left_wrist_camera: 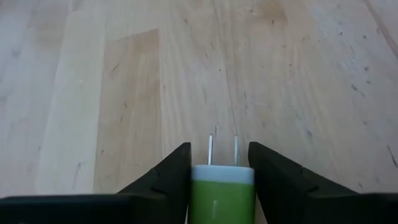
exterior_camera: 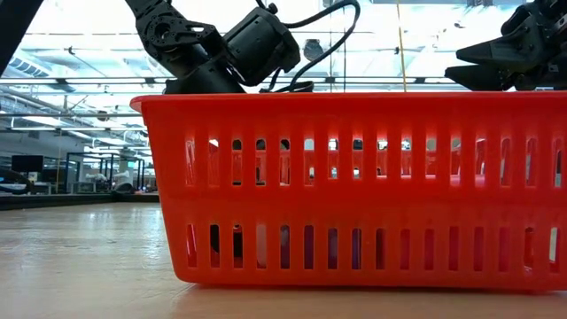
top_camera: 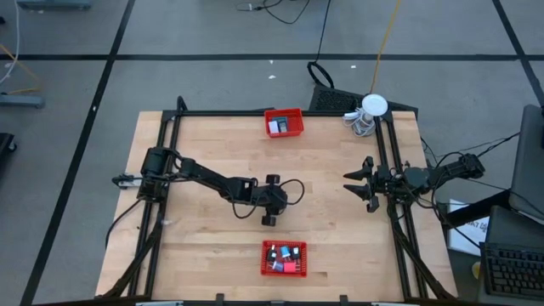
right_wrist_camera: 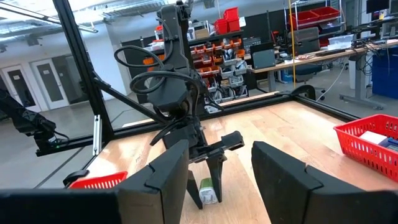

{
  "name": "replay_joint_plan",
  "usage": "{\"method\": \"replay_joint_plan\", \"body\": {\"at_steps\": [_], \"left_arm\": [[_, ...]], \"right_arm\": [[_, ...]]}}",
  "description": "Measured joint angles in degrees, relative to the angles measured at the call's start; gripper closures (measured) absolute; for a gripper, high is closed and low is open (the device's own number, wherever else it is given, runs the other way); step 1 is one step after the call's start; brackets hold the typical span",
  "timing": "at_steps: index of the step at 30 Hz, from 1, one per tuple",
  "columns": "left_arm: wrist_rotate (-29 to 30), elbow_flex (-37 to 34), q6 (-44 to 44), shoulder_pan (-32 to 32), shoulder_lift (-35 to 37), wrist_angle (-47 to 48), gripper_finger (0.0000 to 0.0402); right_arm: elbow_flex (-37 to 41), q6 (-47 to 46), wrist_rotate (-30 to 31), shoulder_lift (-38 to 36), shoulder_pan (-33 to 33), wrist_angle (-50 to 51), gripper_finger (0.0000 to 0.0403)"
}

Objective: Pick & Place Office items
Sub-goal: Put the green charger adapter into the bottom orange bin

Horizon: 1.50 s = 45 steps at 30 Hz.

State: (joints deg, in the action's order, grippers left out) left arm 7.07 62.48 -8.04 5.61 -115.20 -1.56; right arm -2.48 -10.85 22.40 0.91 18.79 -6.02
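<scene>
The left hand (left_wrist_camera: 219,171) grips a green charger plug (left_wrist_camera: 222,196) above the table (left_wrist_camera: 124,93); the right hand (top_camera: 355,184) waits, partly open.

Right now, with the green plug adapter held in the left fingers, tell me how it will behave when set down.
The green plug adapter looks rigid, a blocky shell with two metal prongs, so it should not flex. It seems light, since the left gripper pinches it easily. Set down prongs first, it would probably tip over onto the wooden table.
</scene>
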Motion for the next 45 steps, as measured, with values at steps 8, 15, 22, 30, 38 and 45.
{"method": "replay_joint_plan", "body": {"at_steps": [8, 15, 22, 30, 38, 45], "left_arm": [[-1.3, 0.0, 4.0, -0.7, 0.0, 0.8, 0.0251], [-0.9, -0.3, 7.1, -0.8, 2.9, 3.2, 0.0264], [-1.0, -0.3, 12.6, 2.1, 12.0, 4.2, 0.0258], [-2.3, -0.2, 14.4, 11.8, 16.3, -2.0, 0.0265], [-2.6, -0.2, 14.0, 19.5, 12.1, -13.7, 0.0257], [-4.7, -0.2, 16.2, 20.0, 5.4, -21.0, 0.0265]], "right_arm": [[0.0, 0.0, 0.0, 0.0, 0.0, 0.0, 0.0238], [0.0, 0.0, 0.0, 0.0, 0.0, 0.0, 0.0238], [0.0, 0.0, 0.0, 0.0, 0.0, 0.0, 0.0238], [0.0, 0.0, 0.0, 0.0, 0.0, 0.1, 0.0238], [0.0, 0.0, 0.0, 0.0, 0.0, 0.1, 0.0238], [0.0, 0.0, 0.0, 0.0, 0.0, 0.0, 0.0238]]}}
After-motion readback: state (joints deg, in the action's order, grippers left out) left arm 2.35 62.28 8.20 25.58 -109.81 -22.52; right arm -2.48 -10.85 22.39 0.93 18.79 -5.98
